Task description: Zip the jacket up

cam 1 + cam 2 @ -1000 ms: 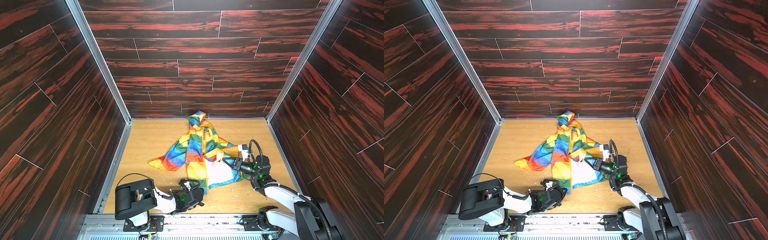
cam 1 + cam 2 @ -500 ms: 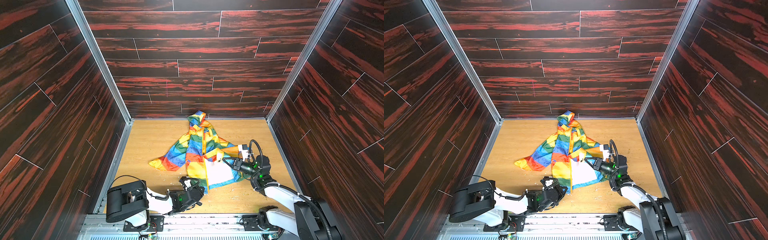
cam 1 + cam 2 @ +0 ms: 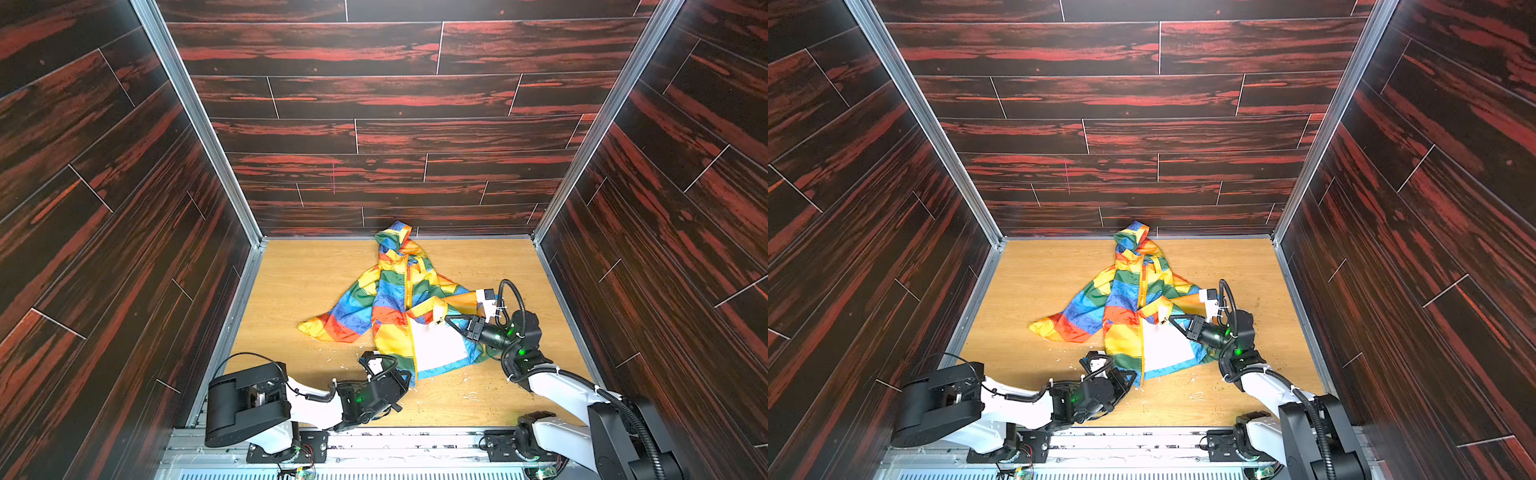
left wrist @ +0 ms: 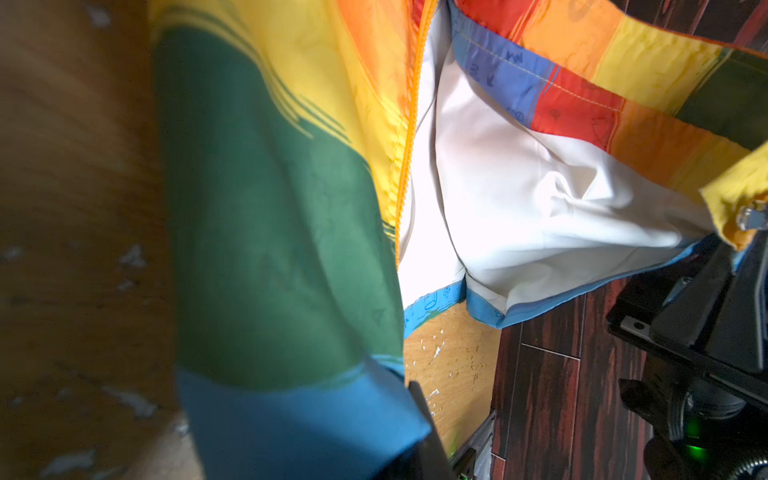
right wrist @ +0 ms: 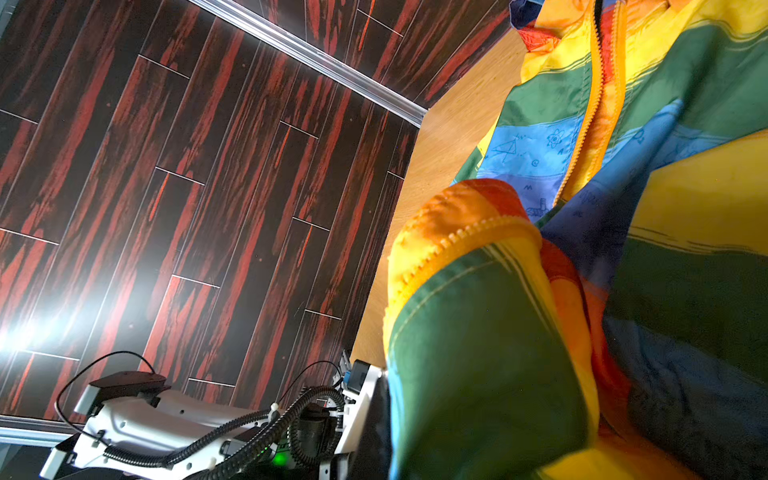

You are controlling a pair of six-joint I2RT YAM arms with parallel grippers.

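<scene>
I judged the jacket [image 3: 390,299], in the middle of the counter [image 3: 307,266], could slip free. My left gripper [image 3: 408,375] was clenched on its near hem corner [image 4: 299,419] and my right gripper [image 3: 449,320] on the folded front edge [image 4: 731,195]. Uneven pull would misalign the zipper [image 3: 409,291]. Its long axis ran from far edge to near edge, with the hood [image 3: 395,235] pointing far.

Jackets: one jacket [image 3: 386,307], between the two grippers
Grippers: two, the left gripper [image 3: 407,376] and the right gripper [image 3: 446,319]
Robot arms: two, the left arm [image 3: 307,401] and the right arm [image 3: 557,384]
Zippers: one yellow zipper [image 3: 406,291], beside the right gripper
Hoods: one hood [image 3: 392,237], far from both grippers
Walls: three wooden walls [image 3: 374,104]
Tables: one wooden table [image 3: 299,282]
</scene>
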